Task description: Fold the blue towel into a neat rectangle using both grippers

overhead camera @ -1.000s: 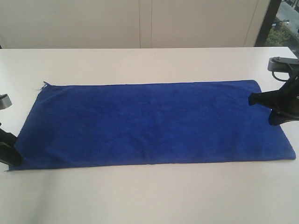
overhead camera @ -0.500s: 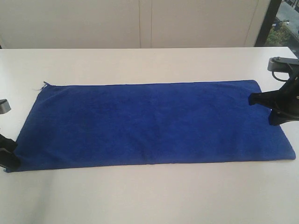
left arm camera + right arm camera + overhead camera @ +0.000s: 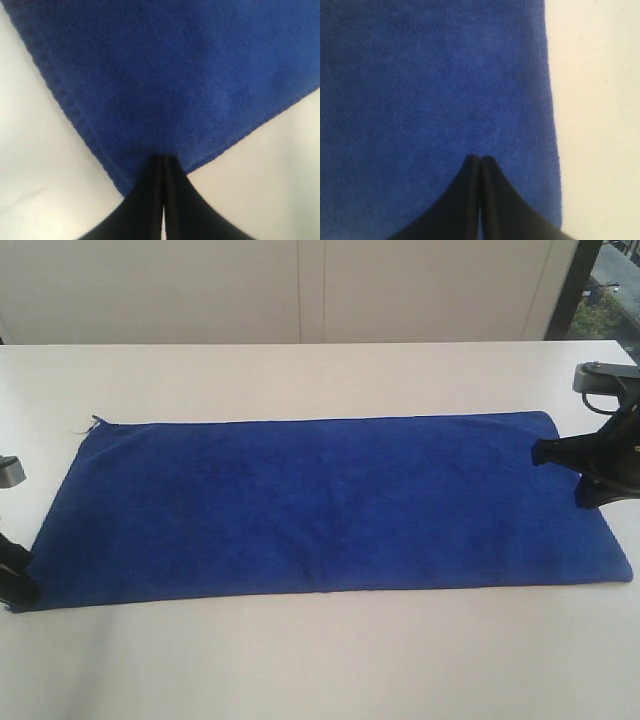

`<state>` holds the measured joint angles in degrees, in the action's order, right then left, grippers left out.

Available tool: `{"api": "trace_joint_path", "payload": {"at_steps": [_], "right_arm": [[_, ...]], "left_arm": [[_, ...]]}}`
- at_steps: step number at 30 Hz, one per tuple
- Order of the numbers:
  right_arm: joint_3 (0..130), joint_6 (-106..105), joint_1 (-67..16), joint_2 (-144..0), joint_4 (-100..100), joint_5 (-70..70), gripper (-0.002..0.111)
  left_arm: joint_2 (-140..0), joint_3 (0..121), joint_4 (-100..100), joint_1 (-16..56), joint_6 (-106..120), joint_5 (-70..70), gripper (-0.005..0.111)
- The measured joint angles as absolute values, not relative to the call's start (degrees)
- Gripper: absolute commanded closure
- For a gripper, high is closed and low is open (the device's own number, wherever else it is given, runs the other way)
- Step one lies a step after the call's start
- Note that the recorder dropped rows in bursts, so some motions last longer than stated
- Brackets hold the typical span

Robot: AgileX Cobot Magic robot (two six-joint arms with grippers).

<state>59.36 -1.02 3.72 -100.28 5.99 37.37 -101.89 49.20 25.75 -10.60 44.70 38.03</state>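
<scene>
Exterior view | blue towel (image 3: pixel 320 505) flat | left gripper (image 3: pixel 22 582), right gripper (image 3: pixel 538 452) closed at short edges

White table (image 3: pixel 300 660); pale wall panels (image 3: pixel 200 290); window (image 3: pixel 610 290) far right

Blue towel (image 3: pixel 320 505): deep royal-blue terry, spread flat and unfolded, a long rectangle lying left to right; loose thread (image 3: pixel 76 428) at far left corner. Left gripper (image 3: pixel 163 158): fingers pressed together, tips at the near left corner. Right gripper (image 3: pixel 480 159): fingers together, tips over cloth beside the right short edge.
</scene>
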Motion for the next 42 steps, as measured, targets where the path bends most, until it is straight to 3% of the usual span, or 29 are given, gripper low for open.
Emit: {"api": "trace_joint_path", "payload": {"at_steps": [19,27,34,42], "right_arm": [[59.36,-1.02,3.72,-100.28,5.99,35.55,0.108],[59.89,-1.02,3.72,-100.28,5.99,35.15,0.108],[65.89,-1.02,3.72,-101.23,5.74,36.16,0.108],[73.19,-1.02,3.72,-108.44,3.54,41.2,0.108]], "left_arm": [[-100.98,50.71,25.27,-10.6,44.7,37.83,0.107],[-98.48,55.05,27.22,-10.6,44.7,44.28,0.107],[-90.54,57.13,30.39,-10.6,43.53,46.24,0.107],[-72.92,57.13,24.89,-10.6,25.43,38.14,0.107]]}}
